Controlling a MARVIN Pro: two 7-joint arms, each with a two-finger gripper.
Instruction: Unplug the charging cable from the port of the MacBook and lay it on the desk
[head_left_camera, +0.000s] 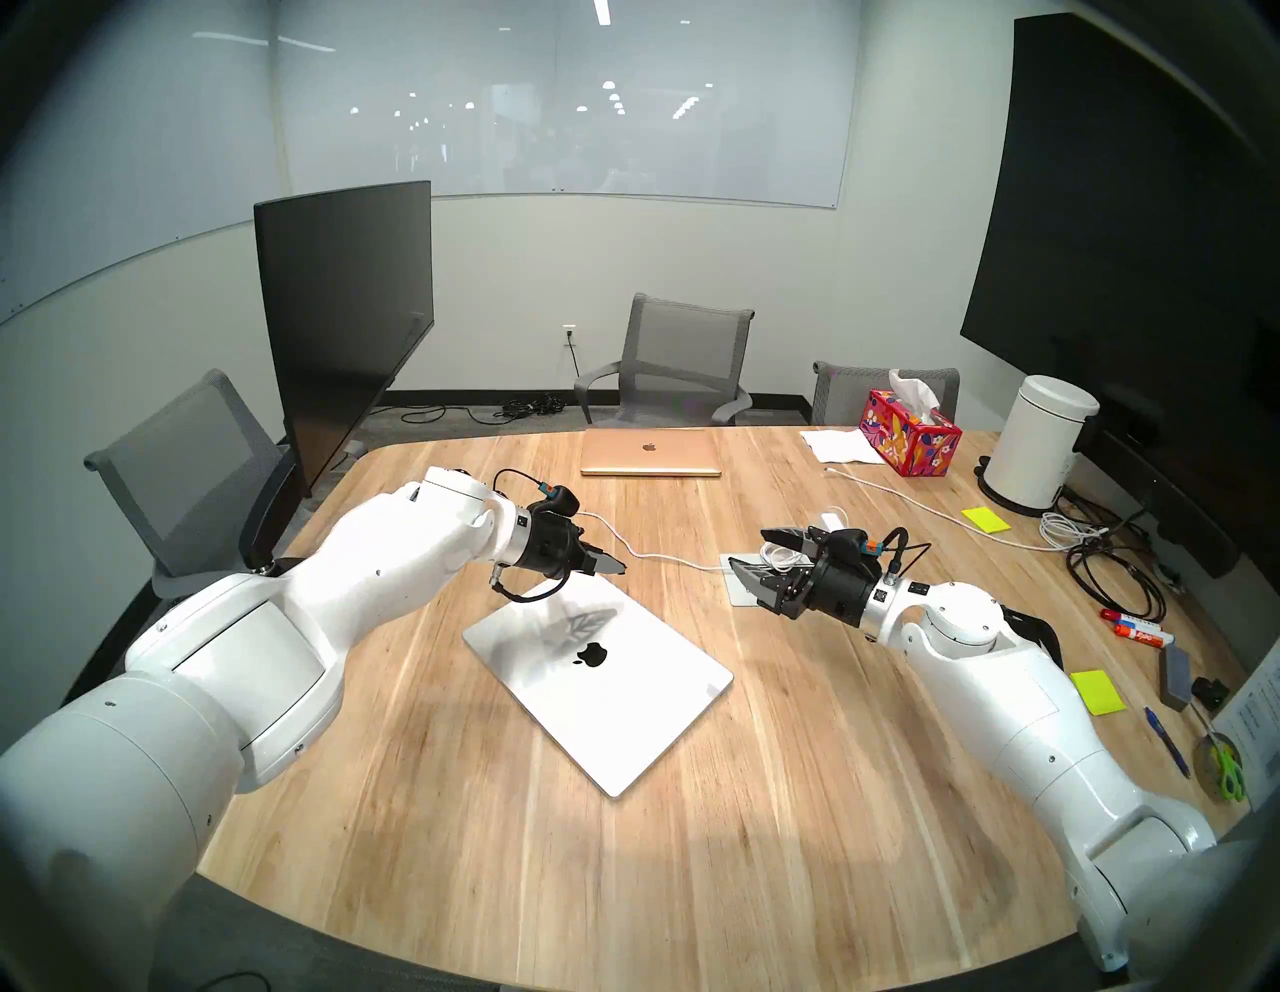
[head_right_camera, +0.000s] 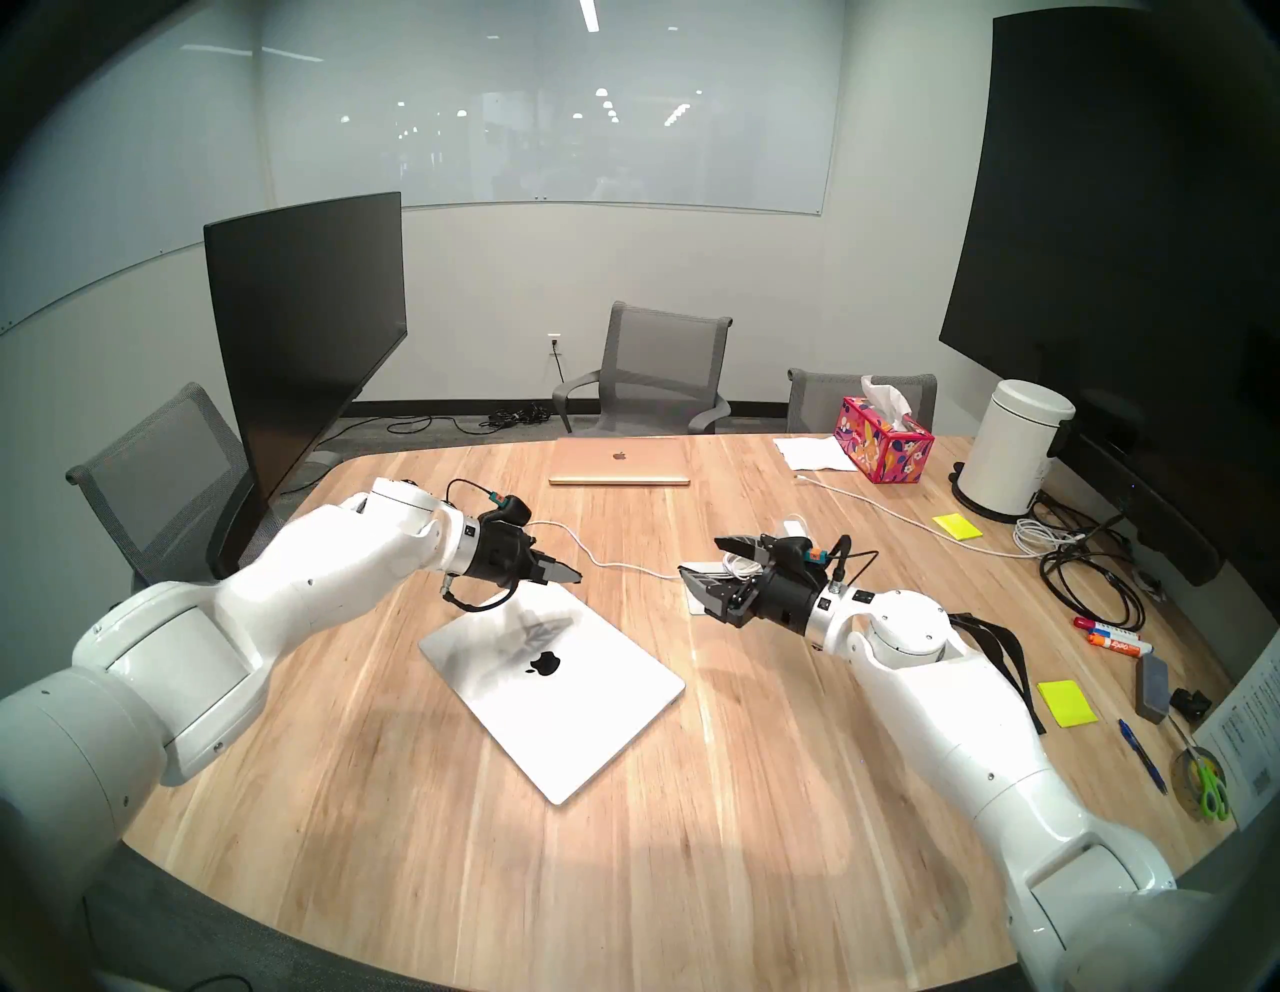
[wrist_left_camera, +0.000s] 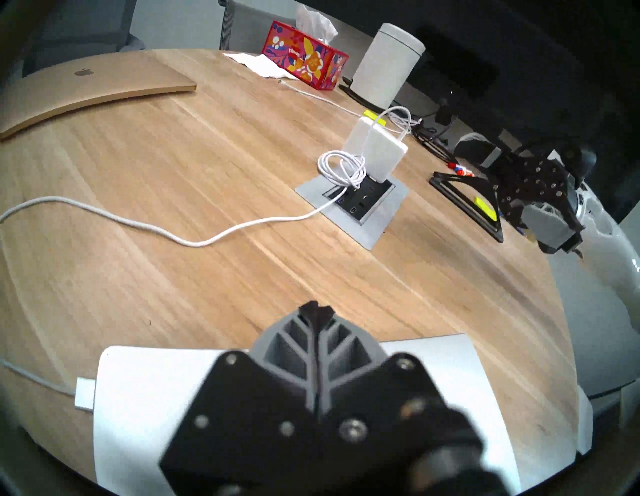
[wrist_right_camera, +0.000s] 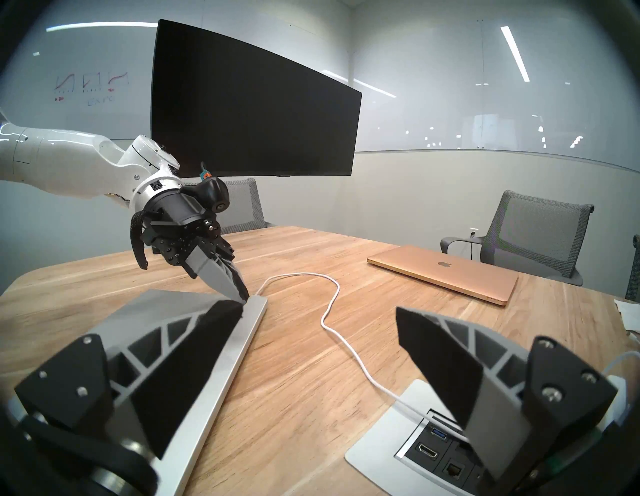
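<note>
Two laptops lie on the desk (head_left_camera: 692, 866); left fingers (head_left_camera: 613, 564) pressed together, right fingers (head_left_camera: 751, 578) wide.

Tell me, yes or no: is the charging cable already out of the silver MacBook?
No: the charging cable's plug sits against the MacBook's edge in the left wrist view.

Bright overhead light (fisheye rims dark); near fingers (wrist_left_camera: 277, 350) seemingly blurred.

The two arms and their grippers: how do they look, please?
Both arms have glossy white rounded shells. Left gripper and right gripper have black bolted bodies and grey ribbed wedge fingers with black pads. Each wrist carries a looping black cable with an orange-teal connector.
</note>
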